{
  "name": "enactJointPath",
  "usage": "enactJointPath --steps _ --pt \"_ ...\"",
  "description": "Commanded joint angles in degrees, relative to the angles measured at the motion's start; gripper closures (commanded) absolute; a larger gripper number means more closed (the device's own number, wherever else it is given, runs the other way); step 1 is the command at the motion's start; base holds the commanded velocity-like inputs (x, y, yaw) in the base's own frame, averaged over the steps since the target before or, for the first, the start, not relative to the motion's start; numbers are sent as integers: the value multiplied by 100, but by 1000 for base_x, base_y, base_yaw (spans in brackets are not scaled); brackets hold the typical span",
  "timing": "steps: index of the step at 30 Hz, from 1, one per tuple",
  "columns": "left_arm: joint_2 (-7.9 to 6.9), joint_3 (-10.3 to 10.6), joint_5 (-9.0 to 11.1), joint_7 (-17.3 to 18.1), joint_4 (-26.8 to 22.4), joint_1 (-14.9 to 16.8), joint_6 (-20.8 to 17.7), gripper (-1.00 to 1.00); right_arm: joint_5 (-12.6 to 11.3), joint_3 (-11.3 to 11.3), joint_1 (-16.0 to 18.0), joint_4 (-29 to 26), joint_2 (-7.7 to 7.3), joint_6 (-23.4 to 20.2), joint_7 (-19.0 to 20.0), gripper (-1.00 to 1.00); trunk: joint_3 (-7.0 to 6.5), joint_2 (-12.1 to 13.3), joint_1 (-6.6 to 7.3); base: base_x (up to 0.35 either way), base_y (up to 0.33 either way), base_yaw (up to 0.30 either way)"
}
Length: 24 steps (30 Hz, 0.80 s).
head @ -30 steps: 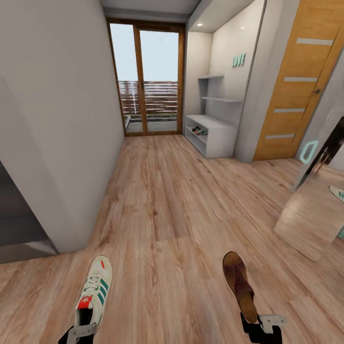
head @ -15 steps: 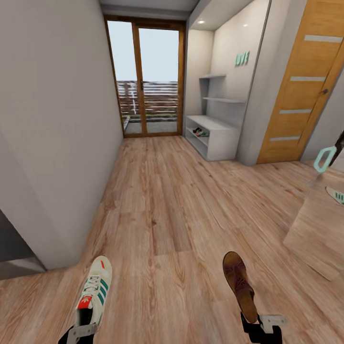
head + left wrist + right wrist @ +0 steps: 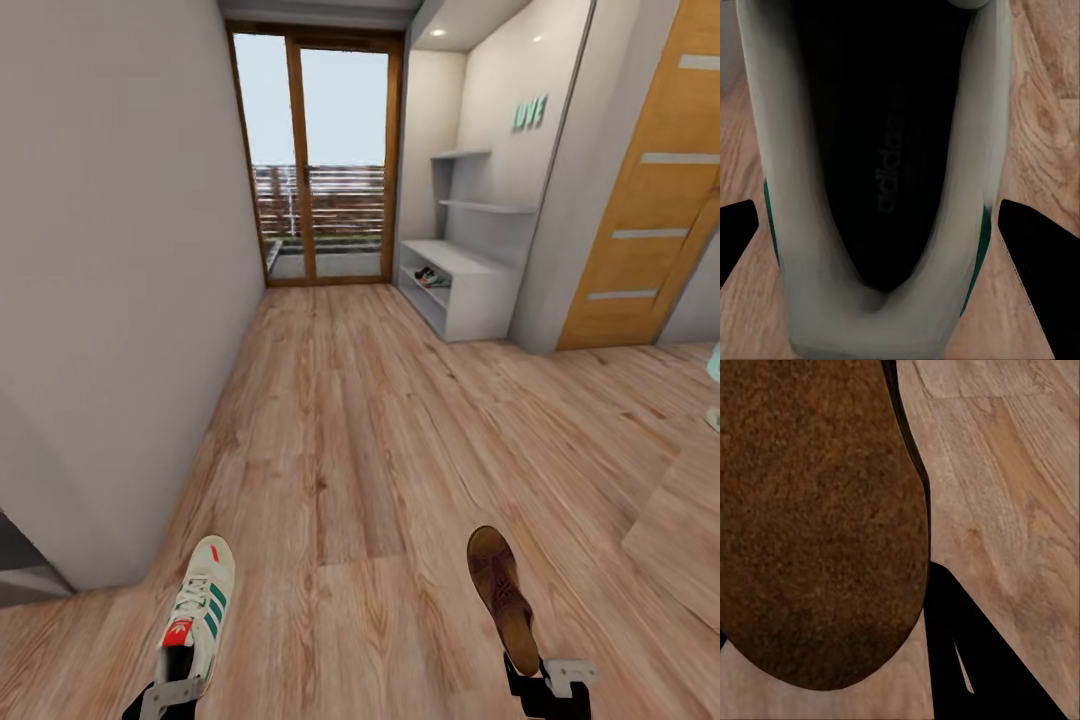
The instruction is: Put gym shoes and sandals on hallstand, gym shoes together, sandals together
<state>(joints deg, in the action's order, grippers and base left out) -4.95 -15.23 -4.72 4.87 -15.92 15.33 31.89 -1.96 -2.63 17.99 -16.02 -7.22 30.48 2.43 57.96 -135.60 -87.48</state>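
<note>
A white sneaker (image 3: 199, 603) with green stripes is held at its heel by the left gripper (image 3: 168, 690), and a brown sandal (image 3: 502, 595) is held at its heel end by the right gripper (image 3: 545, 682). Both grippers are closed on their loads; in the left wrist view the dark fingers (image 3: 1039, 285) are seen on either side of the sneaker (image 3: 881, 180), and in the right wrist view the top of the sandal's heel is seen close to the camera. Both shoes are carried above the wooden floor (image 3: 350, 420), with their long axes pointing forward, away from the robot.

The shoe rack (image 3: 470, 285) stands far ahead and to the right, against the right wall, near the glass door (image 3: 315, 165). Something small is already seen on its open shelf, probably another shoe, but it is too small to be named with certainty. The right arm, with the sandal, is on the side nearer to the rack. It is judged that the robot is on its way, and that the rack must be approached much closer before anything can be placed.
</note>
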Motion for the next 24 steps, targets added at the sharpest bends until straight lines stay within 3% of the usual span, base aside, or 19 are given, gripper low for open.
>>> enactJointPath --steps 1,24 --pt "2 -50 -47 31 4 5 19 100 -42 -18 3 2 1 11 30 100 13 -2 -2 309 -128 106" --pt "-5 -50 -47 29 10 5 19 100 9 -1 3 -6 1 11 47 100 56 -2 -2 309 -122 11"
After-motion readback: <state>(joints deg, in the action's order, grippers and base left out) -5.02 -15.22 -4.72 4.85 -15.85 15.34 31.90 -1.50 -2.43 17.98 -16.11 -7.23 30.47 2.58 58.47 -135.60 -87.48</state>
